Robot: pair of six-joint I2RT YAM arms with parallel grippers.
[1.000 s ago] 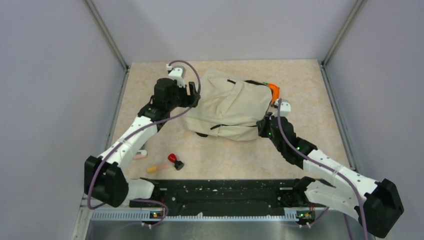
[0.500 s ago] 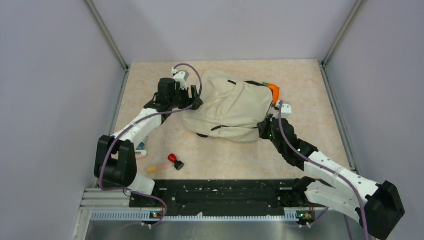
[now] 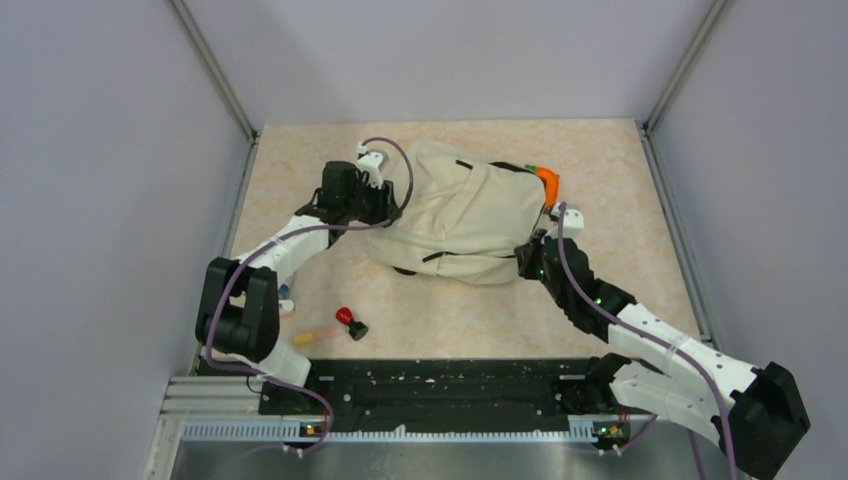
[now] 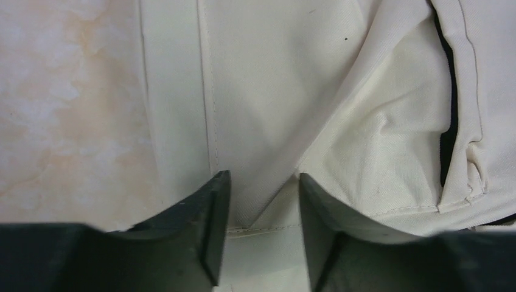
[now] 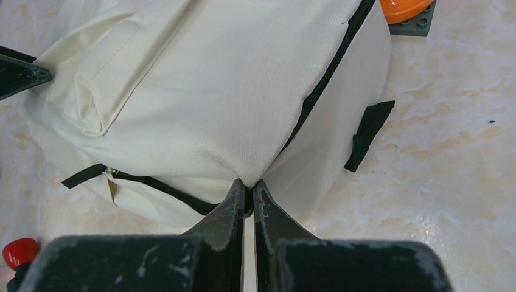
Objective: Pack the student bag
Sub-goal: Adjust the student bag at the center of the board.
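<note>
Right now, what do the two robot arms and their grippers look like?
The left arm and right arm have white links with black joints. A purple cable runs along each. Small green lights glow on the right one. The left gripper and right gripper have dark wedge-shaped fingers.

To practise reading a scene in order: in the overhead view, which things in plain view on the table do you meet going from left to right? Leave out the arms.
Yellow-and-pink stick → red-capped black piece → student bag → orange piece.
</note>
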